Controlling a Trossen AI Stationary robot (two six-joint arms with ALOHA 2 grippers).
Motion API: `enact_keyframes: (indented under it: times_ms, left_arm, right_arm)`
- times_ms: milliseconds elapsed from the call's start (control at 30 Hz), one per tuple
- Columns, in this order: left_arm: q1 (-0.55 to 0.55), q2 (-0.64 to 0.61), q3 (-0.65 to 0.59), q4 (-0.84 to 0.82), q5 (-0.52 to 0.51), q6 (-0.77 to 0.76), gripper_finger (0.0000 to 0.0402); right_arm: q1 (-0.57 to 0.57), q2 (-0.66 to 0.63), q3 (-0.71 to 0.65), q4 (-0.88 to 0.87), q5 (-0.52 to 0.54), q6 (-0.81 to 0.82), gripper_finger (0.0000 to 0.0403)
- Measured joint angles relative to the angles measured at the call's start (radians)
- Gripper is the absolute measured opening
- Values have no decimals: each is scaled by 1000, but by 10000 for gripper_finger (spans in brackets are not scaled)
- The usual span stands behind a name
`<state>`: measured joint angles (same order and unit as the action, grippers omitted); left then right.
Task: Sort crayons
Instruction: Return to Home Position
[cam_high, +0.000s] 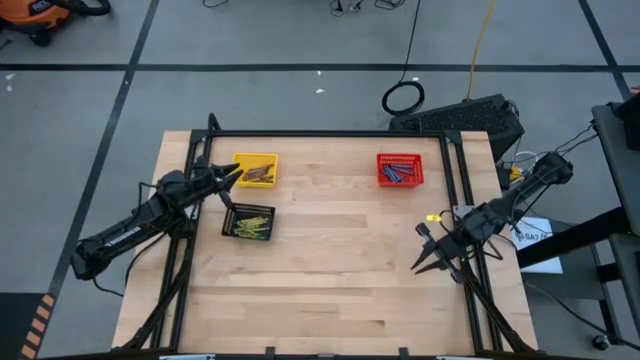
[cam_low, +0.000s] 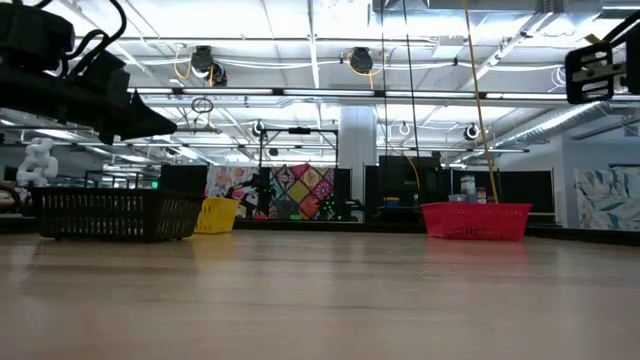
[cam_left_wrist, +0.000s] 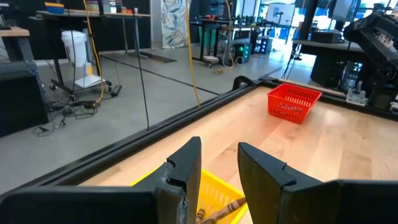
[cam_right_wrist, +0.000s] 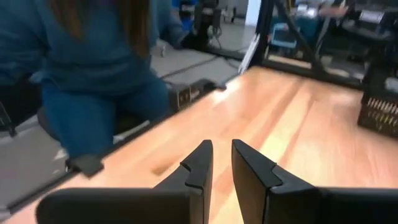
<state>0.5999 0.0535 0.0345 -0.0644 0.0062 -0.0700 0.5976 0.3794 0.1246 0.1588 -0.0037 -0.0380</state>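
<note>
High view: brown crayons (cam_high: 259, 174) lie in the yellow basket (cam_high: 255, 155) at far left, green crayons (cam_high: 251, 224) in the black basket (cam_high: 226, 226) just nearer, blue crayons (cam_high: 398, 174) in the red basket (cam_high: 400, 156) far right; left gripper (cam_high: 233, 188) released by the yellow basket, right gripper (cam_high: 417, 248) released at near right of the table (cam_high: 320, 290)

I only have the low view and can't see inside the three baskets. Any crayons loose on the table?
Observer: From above, none loose on the table; all lie in baskets.
Operator: Sorted by colour?
Observer: Yes: brown crayons in the yellow basket, green crayons in the black basket, blue crayons in the red basket.
Operator: Where are the grippers?
Observer: Left gripper above the yellow basket's edge, right gripper over bare wood at the table's right; jaws open, empty.
</note>
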Motion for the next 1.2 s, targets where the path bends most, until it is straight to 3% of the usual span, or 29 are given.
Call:
enact_keyframes:
  times_ms: [433,1000,1200]
  left_arm:
    - [0,4,0,2,0,-1,109]
    - [0,4,0,3,-1,-1,109]
    - [0,4,-1,6,-3,-1,109]
  right_arm:
    - [0,-51,0,-162,31,20,47]
    - [0,-375,0,-328,32,-21,47]
    - [0,-378,4,-328,35,-62,47]
